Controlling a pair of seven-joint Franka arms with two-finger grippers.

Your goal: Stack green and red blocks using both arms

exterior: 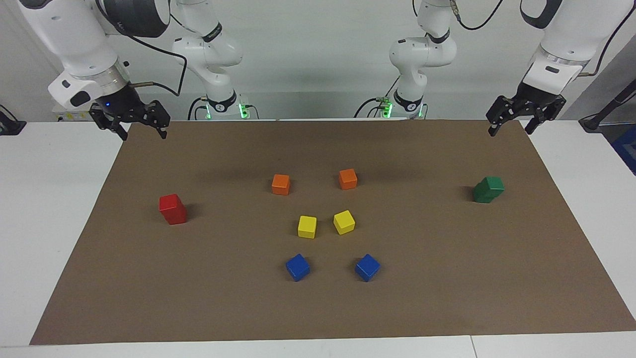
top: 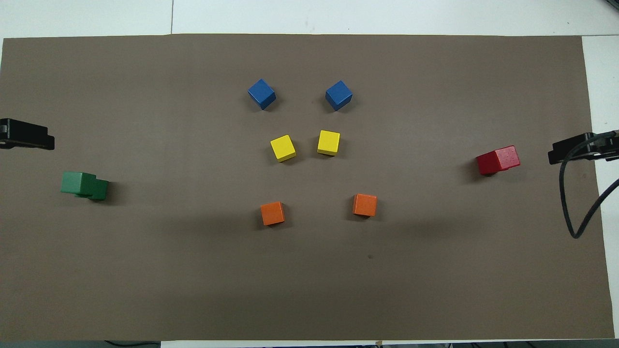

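Note:
Two dark green blocks (exterior: 489,189) stand stacked near the left arm's end of the brown mat, the top one slightly offset; the stack also shows in the overhead view (top: 84,185). Two red blocks (exterior: 172,209) stand stacked near the right arm's end, also in the overhead view (top: 498,159). My left gripper (exterior: 511,130) is open and empty, raised over the mat's edge, apart from the green stack. My right gripper (exterior: 142,134) is open and empty, raised over the mat's edge, apart from the red stack. Both grippers show partly in the overhead view, left (top: 29,135) and right (top: 573,150).
Single cubes sit mid-mat in pairs: two orange (exterior: 280,184) (exterior: 348,179) nearest the robots, two yellow (exterior: 307,226) (exterior: 344,222) farther out, two blue (exterior: 297,267) (exterior: 367,267) farthest. The brown mat (exterior: 447,278) covers a white table.

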